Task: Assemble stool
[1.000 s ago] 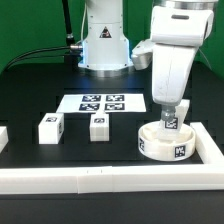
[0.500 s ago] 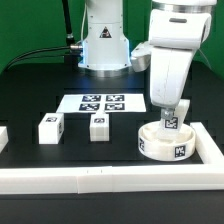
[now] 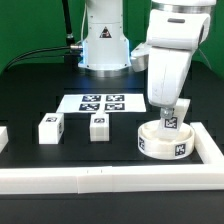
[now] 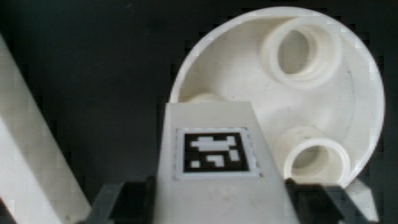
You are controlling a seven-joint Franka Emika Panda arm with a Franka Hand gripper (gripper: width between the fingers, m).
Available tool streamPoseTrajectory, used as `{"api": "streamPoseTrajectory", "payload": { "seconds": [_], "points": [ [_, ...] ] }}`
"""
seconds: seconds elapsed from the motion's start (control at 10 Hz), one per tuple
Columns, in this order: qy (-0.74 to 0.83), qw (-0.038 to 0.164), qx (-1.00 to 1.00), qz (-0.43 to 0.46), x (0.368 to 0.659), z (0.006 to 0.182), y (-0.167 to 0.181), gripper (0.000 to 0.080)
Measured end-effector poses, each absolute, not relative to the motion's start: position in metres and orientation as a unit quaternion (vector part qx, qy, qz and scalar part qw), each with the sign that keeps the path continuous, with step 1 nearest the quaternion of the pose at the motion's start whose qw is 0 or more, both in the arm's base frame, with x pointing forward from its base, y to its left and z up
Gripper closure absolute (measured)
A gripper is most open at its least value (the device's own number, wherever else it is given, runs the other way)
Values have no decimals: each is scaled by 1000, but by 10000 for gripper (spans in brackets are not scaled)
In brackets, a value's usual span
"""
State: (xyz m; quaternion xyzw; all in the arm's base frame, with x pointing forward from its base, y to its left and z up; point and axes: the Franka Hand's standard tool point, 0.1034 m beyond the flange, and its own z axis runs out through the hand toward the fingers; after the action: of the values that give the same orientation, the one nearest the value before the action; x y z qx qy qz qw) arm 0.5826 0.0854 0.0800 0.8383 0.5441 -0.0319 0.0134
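The round white seat (image 3: 166,142) lies on the table at the exterior view's right, in the corner of the border rails. My gripper (image 3: 171,117) is shut on a white tagged leg block (image 3: 171,124) and holds it tilted on top of the seat. In the wrist view the leg block (image 4: 219,150) sits between my dark fingers (image 4: 128,202), its far end against the seat (image 4: 338,95), which shows two round holes. Two more leg blocks (image 3: 50,127) (image 3: 98,126) stand on the table to the exterior view's left.
The marker board (image 3: 100,102) lies flat behind the loose blocks. Long white border rails (image 3: 110,178) run along the front and the right side. The robot base (image 3: 104,45) stands at the back.
The gripper has closed on the leg block over the seat.
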Motion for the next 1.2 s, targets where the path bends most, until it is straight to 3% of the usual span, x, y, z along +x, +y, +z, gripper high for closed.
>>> {"api": "streamPoseTrajectory", "payload": {
  "seconds": [0.5,0.9,1.2],
  "points": [
    [270,12,963,7,576,79,91,462],
    [16,-16,1000,10,576,78,96,462],
    [-76,-21,997,8,576,78,98,462]
  ]
}}
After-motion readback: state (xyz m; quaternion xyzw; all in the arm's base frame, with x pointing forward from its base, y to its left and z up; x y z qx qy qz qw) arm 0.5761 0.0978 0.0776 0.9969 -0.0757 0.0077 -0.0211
